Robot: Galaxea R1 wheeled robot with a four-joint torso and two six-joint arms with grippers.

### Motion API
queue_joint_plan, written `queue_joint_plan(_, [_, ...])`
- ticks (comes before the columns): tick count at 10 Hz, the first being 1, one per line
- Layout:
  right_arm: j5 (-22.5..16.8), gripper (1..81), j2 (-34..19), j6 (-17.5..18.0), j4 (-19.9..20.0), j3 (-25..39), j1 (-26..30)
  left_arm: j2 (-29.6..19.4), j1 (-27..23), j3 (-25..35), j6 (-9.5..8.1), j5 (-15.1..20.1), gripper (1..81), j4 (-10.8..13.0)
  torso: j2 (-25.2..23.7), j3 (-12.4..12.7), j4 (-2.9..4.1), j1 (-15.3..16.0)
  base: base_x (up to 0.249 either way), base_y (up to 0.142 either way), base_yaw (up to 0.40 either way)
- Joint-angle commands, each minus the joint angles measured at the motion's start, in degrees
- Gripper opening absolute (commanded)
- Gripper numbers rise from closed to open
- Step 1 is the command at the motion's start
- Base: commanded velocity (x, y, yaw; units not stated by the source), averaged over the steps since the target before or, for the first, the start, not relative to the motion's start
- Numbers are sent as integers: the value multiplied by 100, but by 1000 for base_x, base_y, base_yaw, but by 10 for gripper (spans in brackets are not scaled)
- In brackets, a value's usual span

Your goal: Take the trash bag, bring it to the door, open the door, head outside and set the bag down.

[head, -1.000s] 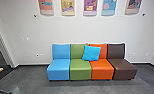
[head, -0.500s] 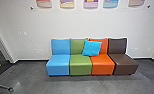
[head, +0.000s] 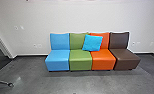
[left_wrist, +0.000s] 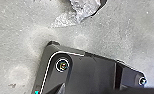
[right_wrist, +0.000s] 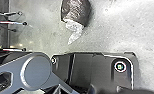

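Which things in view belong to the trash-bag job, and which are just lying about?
Job:
- trash bag, by its look: dark body, pale crumpled end, on the floor

Lying about:
- row of four coloured seats
- blue cushion
- castered leg

Across the grey floor point(head: 93, 83) here, a blue seat point(head: 57, 60), a green seat point(head: 80, 60), an orange seat point(head: 103, 60) and a brown seat point(head: 124, 60) stand in a row, a castered chair leg point(head: 3, 82) rests well apart, and a dark trash bag point(right_wrist: 75, 11) lies with its pale end crumpled.
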Motion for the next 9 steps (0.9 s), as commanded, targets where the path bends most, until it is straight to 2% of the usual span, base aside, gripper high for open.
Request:
queue_joint_plan(1, [-605,811,-301,-9,66,200,423,-222,-472,97,-11,405,811,-185,-555,2,0,358,0,0,0])
queue_joint_plan(7, [-702,811,-372,-9,31,375,643,-345,-692,97,-11,475,811,-387,-1733,-24,0,1097,0,0,0])
queue_joint_plan(8, [-711,811,-372,-9,5,375,642,-345,-771,97,-20,545,811,-414,-1952,-568,0,1233,0,0,0])
queue_joint_plan(9, [-711,811,-372,-9,4,375,634,-337,-841,97,-11,545,811,-423,-2096,-603,0,1323,0,0,0])
